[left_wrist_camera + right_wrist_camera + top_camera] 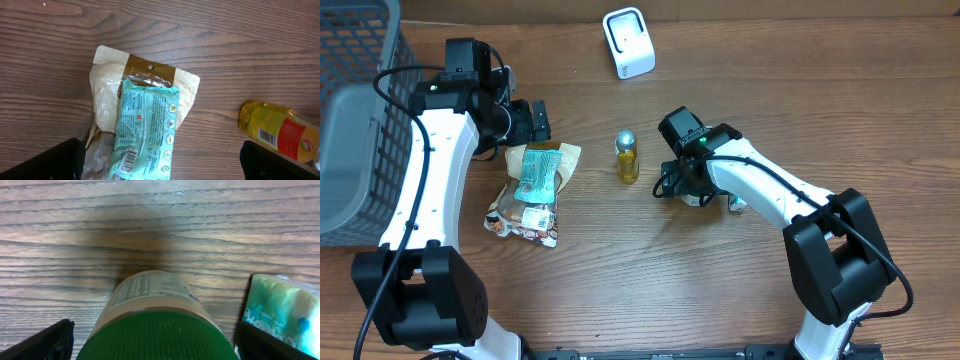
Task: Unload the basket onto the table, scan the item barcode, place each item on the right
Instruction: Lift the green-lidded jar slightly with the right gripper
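Green-lidded jar [150, 295], lower centre of the frame, is straddled lid-first by the wide-spread right gripper [156, 342], nothing yet being clasped.

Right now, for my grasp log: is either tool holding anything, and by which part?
Nothing looks held. The left tool hangs open above the teal packet; the right tool straddles the green-lidded jar, jaws wide, apparently not clamping it.

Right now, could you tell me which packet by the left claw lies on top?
The teal plastic packet; it rests across the beige pouch with brown header.
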### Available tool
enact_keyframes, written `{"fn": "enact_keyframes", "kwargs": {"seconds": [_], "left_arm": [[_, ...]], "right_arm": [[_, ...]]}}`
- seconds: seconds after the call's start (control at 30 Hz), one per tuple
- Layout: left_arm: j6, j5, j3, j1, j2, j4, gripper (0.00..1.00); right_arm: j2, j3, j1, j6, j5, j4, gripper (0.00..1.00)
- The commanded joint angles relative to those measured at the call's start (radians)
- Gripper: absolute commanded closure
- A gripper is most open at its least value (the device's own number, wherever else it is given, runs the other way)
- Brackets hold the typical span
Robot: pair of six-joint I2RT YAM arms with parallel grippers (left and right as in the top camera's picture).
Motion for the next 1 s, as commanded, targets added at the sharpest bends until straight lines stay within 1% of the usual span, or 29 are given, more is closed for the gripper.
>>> {"fn": "enact_keyframes", "kwargs": {"seconds": [0.0, 0.1, 0.2, 0.37, 0.97], "left_arm": [[0.011, 0.008, 0.018, -0.002, -0.017, 0.002, 0.0], [0.011, 0.008, 0.018, -0.002, -0.017, 0.002, 0.0], [0.011, 0.008, 0.018, -0.002, -0.017, 0.002, 0.0], [0.011, 0.008, 0.018, -0.002, -0.017, 0.002, 0.0], [0.011, 0.008, 0.018, -0.002, -0.017, 0.002, 0.0]], "right_arm": [[0.003, -0.002, 0.005, 0.001, -0.007, 0.003, 0.06], [0.003, -0.002, 0.005, 0.001, -0.007, 0.002, 0.07], [0.003, -0.002, 0.005, 0.001, -0.007, -0.002, 0.1], [0.004, -0.002, 0.005, 0.001, -0.007, -0.019, 0.1], [0.004, -0.024, 0.004, 0.0, -0.01, 0.021, 0.11]]}}
